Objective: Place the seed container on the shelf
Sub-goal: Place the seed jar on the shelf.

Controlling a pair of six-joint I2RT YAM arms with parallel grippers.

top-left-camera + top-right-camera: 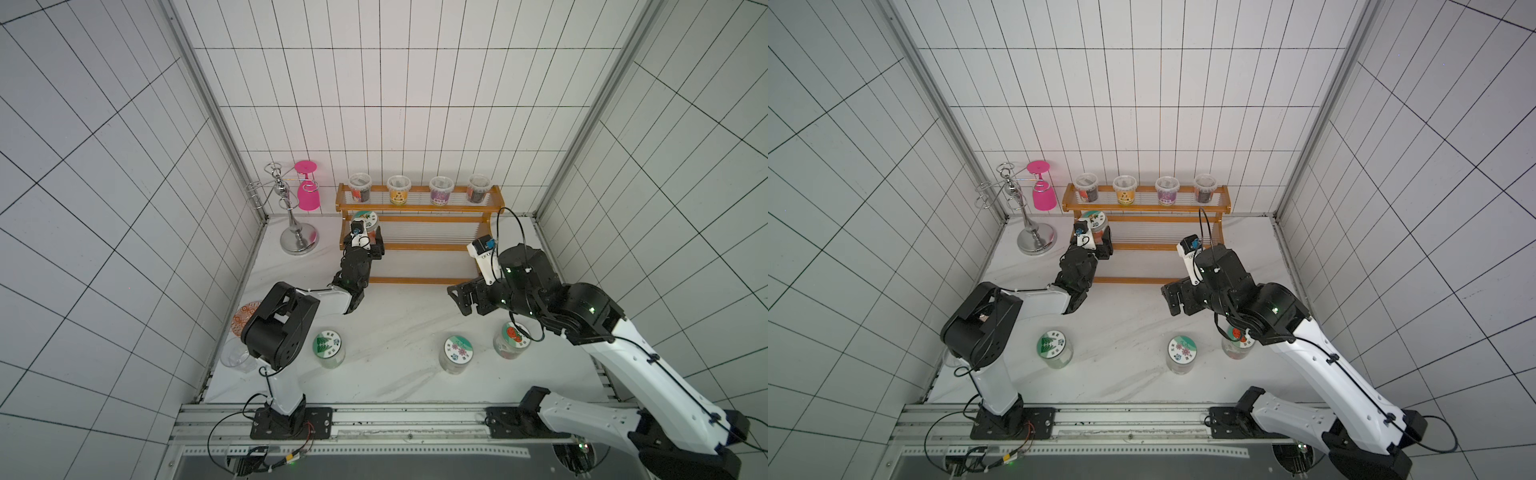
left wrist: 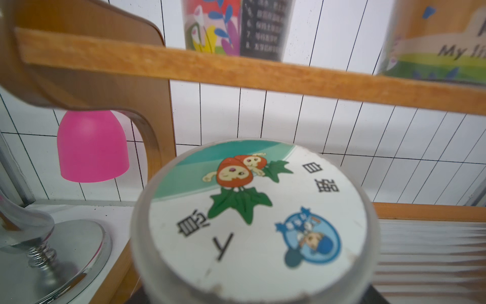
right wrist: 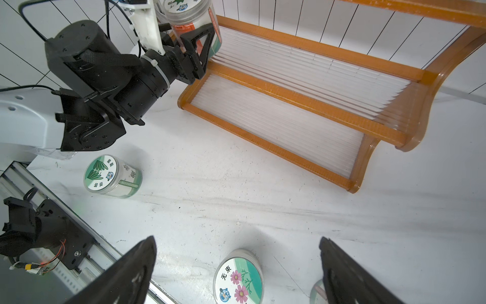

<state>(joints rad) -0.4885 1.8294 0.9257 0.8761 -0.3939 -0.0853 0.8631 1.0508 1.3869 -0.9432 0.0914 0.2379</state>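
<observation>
The seed container is a clear jar with a white lid showing orange cartoon fruits. My left gripper is shut on its body; in the right wrist view the black fingers clamp its sides. The jar stands upright at the left end of the middle tier of the orange-brown shelf. Whether its base touches the pale rods I cannot tell. My right gripper hangs open over the table in front of the shelf's right half, nothing between its fingers.
Several printed cups line the top tier. Three lidded jars stand on the table: pine lid, flower lid, red-fruit lid. A chrome glass stand with a pink glass is left of the shelf.
</observation>
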